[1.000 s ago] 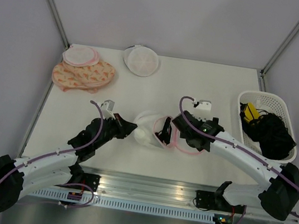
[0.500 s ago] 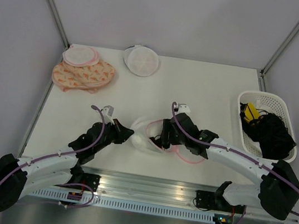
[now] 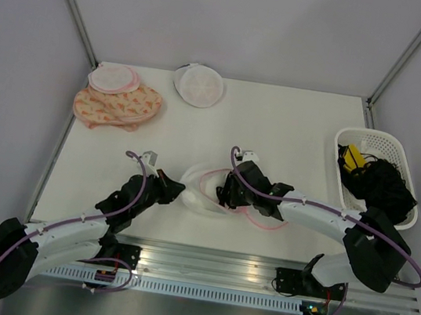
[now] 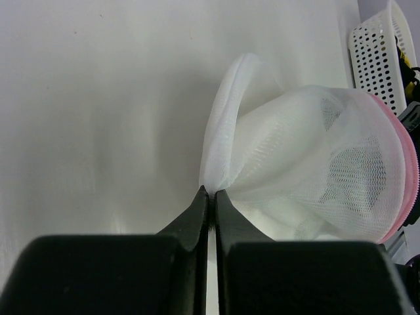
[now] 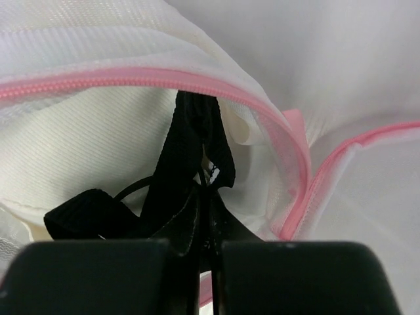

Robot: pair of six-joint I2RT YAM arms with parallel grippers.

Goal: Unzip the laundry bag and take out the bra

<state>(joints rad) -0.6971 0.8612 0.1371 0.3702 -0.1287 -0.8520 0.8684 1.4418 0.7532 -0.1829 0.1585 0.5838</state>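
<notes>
Two arms converge on the near middle of the counter (image 3: 278,128), the left gripper (image 3: 177,188) and right gripper (image 3: 225,194) hemming in the laundry bag (image 3: 202,188) from either side. The bag's pink-rimmed mouth is blocked by the right gripper and the black bra (image 5: 190,151). Bare counter runs behind the bag partway to the far edge. A white basket (image 3: 371,135) walls off the right side; an orange patterned cloth (image 3: 123,105) and a round white case (image 3: 199,84) occupy the far left.

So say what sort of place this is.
Likely a robot lab cell: white table boxed by plain panels, left arm and right arm bolted at its edge, laundry bag and basket staged.
</notes>
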